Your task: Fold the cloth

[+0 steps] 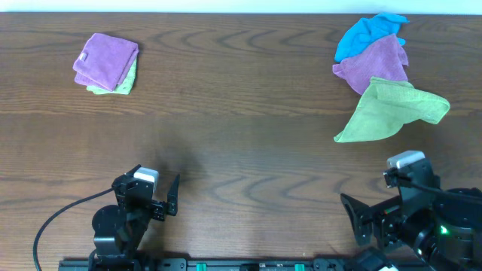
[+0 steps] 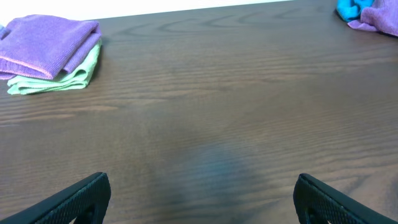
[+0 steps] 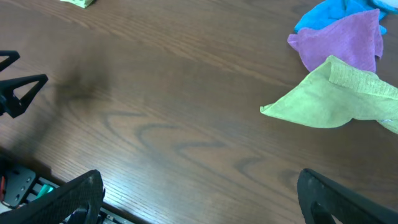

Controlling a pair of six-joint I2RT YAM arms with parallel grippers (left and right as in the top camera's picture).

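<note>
overhead, cloth: purple cloth [image 1: 108, 60], folded to a small square near the far-left corner of the table [image 1: 241, 150] (white tag at its left edge)
overhead, under it: folded green cloth [image 1: 125, 83], touching, peeking out on the near-right side
overhead, far-right corner: blue cloth [image 1: 369, 31], second purple cloth [image 1: 376, 64] and loose green cloth [image 1: 388, 113] heaped, green overlapping purple
left wrist, left gripper [image 2: 202, 193]: jaws spread wide, nothing held, bare table between them (folded stack well ahead, left)
right wrist, right gripper [image 3: 199, 193]: jaws spread wide, empty, heap ahead to the right
</note>
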